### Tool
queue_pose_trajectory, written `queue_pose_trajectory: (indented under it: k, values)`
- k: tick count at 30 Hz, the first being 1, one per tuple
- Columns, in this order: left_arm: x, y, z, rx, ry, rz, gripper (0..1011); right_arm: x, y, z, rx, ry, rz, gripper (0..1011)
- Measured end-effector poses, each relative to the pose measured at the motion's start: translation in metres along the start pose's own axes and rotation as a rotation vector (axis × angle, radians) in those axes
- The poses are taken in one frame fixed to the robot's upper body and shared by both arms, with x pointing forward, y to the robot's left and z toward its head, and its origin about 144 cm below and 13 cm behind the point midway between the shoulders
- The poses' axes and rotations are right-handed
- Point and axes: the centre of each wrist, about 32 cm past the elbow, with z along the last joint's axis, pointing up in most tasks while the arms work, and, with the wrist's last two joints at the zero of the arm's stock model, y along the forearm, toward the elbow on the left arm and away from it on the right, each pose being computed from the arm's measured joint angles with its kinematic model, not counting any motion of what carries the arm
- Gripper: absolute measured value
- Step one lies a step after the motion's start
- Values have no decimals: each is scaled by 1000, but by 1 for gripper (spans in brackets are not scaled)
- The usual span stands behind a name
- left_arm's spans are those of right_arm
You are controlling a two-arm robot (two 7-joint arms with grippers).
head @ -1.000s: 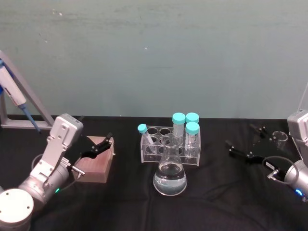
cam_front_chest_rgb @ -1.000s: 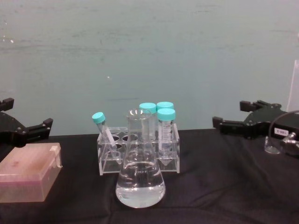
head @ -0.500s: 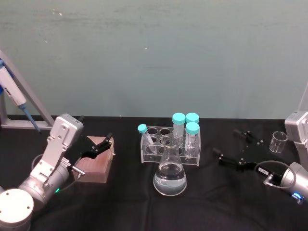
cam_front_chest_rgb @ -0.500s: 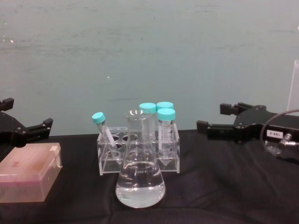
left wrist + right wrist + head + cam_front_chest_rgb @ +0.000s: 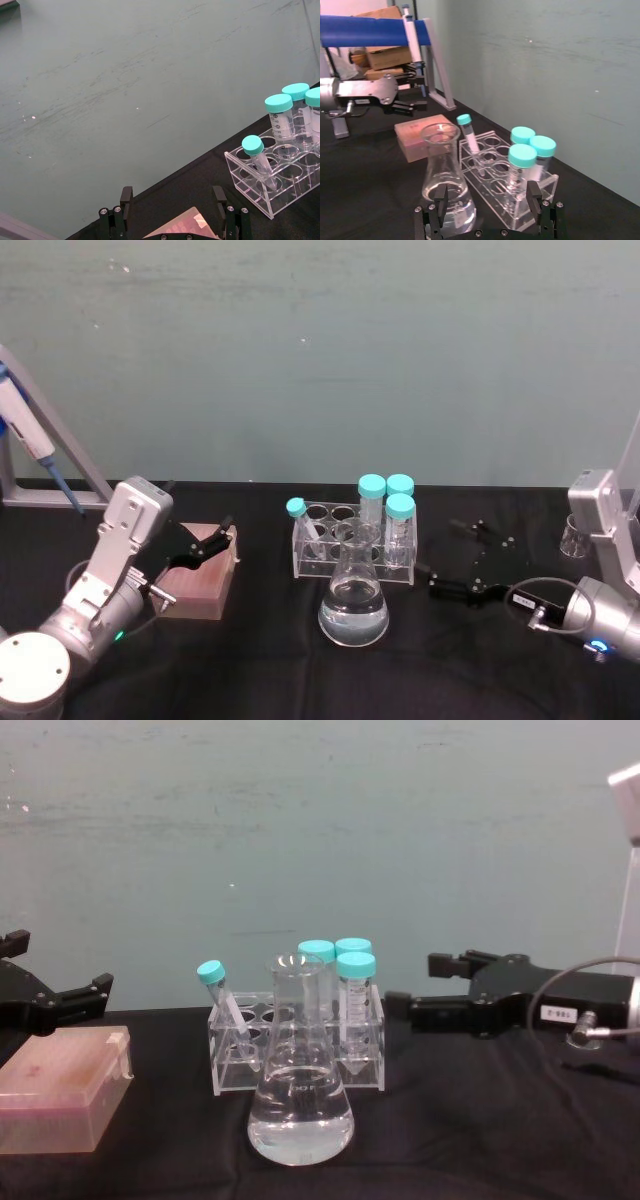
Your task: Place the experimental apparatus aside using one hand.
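Label [image 5: 558, 1014] on right gripper [image 5: 411, 985] too small to read.

Bare table [image 5: 450, 670] right of flask [image 5: 353, 608], tube rack [image 5: 330, 545] close behind it, pink box [image 5: 200, 585] far left

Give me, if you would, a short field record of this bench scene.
Tube rack: clear, four teal-capped tubes, one leaning.
Conical flask: clear liquid, upright in front of the rack.
Small beaker: far right.
Right gripper: open, near the rack's right end, holding nothing.
Left gripper: open, above the pink box.
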Motion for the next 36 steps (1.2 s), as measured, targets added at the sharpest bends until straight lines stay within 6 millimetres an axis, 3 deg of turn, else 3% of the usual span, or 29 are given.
queue_pose_trajectory:
  k: [36]
  values:
    - [0,0,0,0,0,0,1000,12,37,2,12,-2,166,1000]
